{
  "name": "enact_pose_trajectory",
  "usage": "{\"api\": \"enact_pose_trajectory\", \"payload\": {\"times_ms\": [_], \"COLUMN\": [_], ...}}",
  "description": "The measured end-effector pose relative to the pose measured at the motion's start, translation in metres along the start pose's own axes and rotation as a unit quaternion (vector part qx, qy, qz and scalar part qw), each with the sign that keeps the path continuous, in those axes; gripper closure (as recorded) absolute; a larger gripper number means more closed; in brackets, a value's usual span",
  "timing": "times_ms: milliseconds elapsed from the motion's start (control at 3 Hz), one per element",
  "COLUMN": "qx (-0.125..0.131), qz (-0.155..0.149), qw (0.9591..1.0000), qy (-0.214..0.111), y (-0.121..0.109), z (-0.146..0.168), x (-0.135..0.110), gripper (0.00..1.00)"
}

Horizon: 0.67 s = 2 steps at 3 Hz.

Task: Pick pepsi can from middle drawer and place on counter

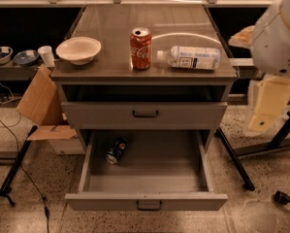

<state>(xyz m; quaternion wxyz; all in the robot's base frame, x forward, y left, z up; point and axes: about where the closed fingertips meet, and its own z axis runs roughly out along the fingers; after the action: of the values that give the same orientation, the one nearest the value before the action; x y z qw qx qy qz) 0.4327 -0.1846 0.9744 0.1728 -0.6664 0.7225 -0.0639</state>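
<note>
The pepsi can (116, 151) lies on its side in the back left of the open middle drawer (145, 200), which is pulled out at the bottom of the cabinet. The counter (110, 33) above it holds a red Coca-Cola can (140, 48), a white bowl (78, 50) and a clear bottle (190, 57) lying on its side. My gripper (266, 106) hangs at the right edge of the view, beside the cabinet at the height of the upper drawer, well away from the pepsi can.
The upper drawer front (144, 114) is closed. A cardboard box (40, 106) leans at the cabinet's left. Dark stand legs (234, 159) run along the floor on the right. A shelf on the left holds small bowls (13, 56) and a cup (47, 55).
</note>
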Motion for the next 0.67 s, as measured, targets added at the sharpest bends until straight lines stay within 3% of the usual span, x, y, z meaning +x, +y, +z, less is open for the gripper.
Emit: {"api": "enact_pose_trajectory", "payload": {"times_ms": [333, 667], "qx": [-0.013, -0.043], "qz": [-0.16, -0.289], "qw": [0.987, 0.9561], "qy": [0.011, 0.021], "y": [0.022, 0.05], "z": [0.031, 0.076], "x": [-0.053, -0.101], "gripper": [0.0, 0.0]}}
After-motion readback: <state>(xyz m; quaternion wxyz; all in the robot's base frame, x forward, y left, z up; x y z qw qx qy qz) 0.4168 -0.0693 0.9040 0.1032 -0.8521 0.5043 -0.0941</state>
